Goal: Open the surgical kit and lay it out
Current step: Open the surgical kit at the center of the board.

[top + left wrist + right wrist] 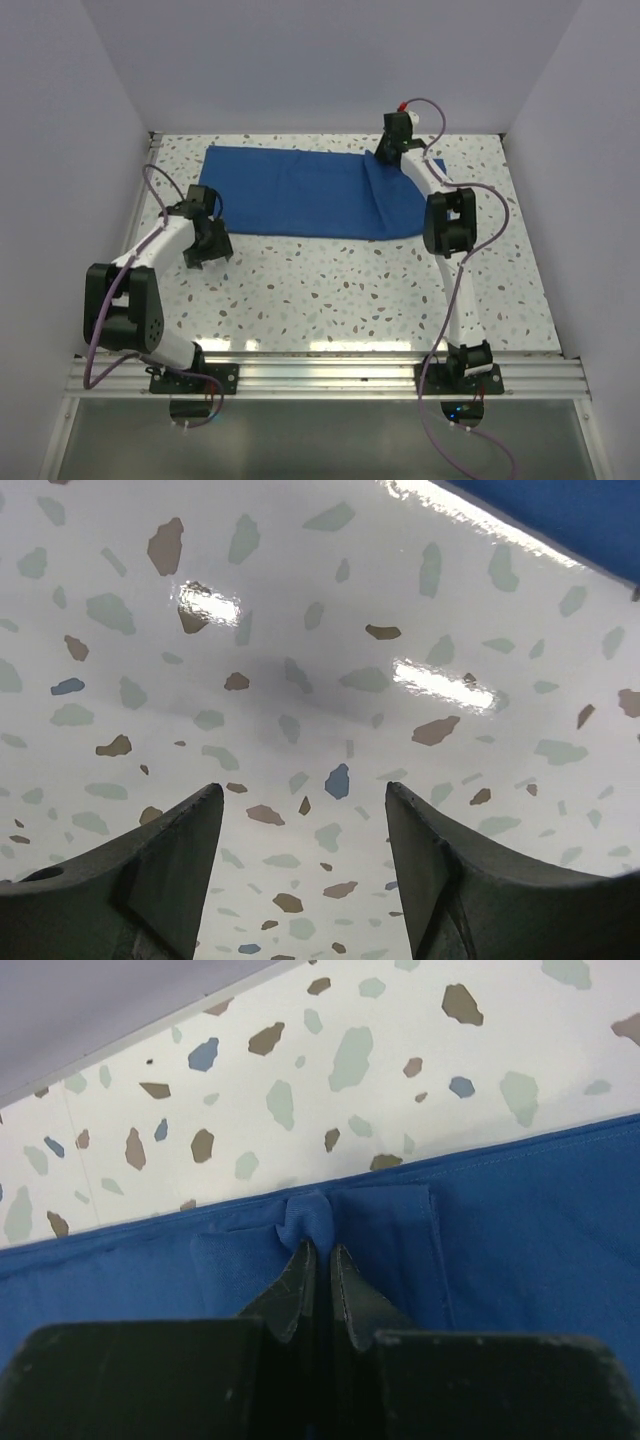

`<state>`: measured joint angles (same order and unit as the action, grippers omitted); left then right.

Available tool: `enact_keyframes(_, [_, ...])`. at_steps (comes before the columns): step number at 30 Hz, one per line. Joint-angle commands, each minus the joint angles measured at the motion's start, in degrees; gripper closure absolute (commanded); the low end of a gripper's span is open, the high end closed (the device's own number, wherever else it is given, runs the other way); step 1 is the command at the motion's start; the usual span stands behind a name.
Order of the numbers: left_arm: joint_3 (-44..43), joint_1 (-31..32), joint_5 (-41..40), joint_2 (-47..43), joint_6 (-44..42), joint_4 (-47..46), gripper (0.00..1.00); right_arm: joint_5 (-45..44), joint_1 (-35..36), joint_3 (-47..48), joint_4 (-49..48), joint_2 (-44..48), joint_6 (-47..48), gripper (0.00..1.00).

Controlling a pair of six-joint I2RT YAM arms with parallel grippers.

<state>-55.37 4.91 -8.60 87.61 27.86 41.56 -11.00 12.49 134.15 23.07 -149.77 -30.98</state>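
The royal-blue cloth wrap [300, 193] lies spread along the far half of the table, with a folded flap at its right end. My right gripper [385, 152] is shut on a pinch of the cloth's far edge [312, 1218], close to the back wall. My left gripper [205, 245] is open and empty, just in front of the cloth's near-left corner; its wrist view shows only bare table between the fingers [180, 860] and a strip of the cloth [570, 520] at top right. The steel tray and silver instruments are out of view.
The speckled terrazzo table [350, 290] is walled at the back and both sides. An aluminium rail [320, 375] runs along the near edge by the arm bases. The back wall's foot [130, 1055] is close beyond my right gripper.
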Motion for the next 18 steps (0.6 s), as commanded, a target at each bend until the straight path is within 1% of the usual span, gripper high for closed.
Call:
enact_keyframes(1, [-1.31, 0.10, -1.24, -6.65, -1.05, 1.06, 0.30, -1.30, 0.87, -5.11, 1.45, 9.92, 3.29, 1.00])
enact_keyframes(2, [-1.92, 0.10, -1.24, -7.62, -1.22, 1.33, 0.30, -1.65, 1.30, -6.52, 1.02, 13.68, 3.73, 1.00])
enact_keyframes(4, [-3.85, 0.10, -0.46, -9.21, -2.01, 1.59, 0.30, -2.00, 2.88, -11.52, 0.66, 18.00, 5.05, 1.00])
enact_keyframes(5, [-4.56, 0.02, -0.02, -10.43, -2.19, 1.51, 0.30, -2.35, 3.50, -15.54, 0.40, 22.20, 5.49, 1.00])
enact_keyframes(8, [-5.88, 0.10, 1.92, -12.20, -2.54, 1.33, 0.30, -3.76, 6.57, -22.24, -1.09, 29.61, 7.33, 1.00])
enact_keyframes(9, [-5.97, 0.02, 2.44, -12.55, -2.63, 1.07, 0.30, -3.76, 8.15, -26.61, -1.27, 34.59, 7.77, 1.00])
enact_keyframes(11, [-5.62, 0.19, 3.24, -14.04, -2.19, 0.45, 0.30, -2.01, 9.82, -32.25, -0.05, 39.36, 8.57, 1.00])
enact_keyframes(12, [-5.45, 0.10, 3.15, -14.66, -1.76, 0.54, 0.30, -0.96, 11.57, -34.11, 0.91, 43.82, 8.57, 1.00])
enact_keyframes(14, [-4.39, 0.10, 2.80, -17.37, 0.00, 0.98, 0.30, 2.21, 14.13, -38.67, 2.85, 49.46, 8.74, 1.00])
enact_keyframes(15, [-3.87, 0.10, 2.71, -18.52, 0.70, 1.07, 0.30, 3.17, 17.27, -44.35, 3.64, 52.19, 8.66, 1.00])
enact_keyframes(16, [-2.65, 0.10, 2.54, -21.40, 2.10, 0.98, 0.30, 3.44, 19.13, -47.46, 4.52, 59.00, 8.31, 1.00])
enact_keyframes(17, [-2.02, 0.19, 2.45, -22.91, 2.81, 0.72, 0.30, 3.53, 23.33, -54.36, 6.35, 62.38, 7.87, 1.00])
enact_keyframes(18, [-1.41, 0.19, 1.93, -24.41, 3.51, 0.71, 0.31, 3.45, 25.54, -58.08, 7.59, 66.76, 5.26, 1.00])
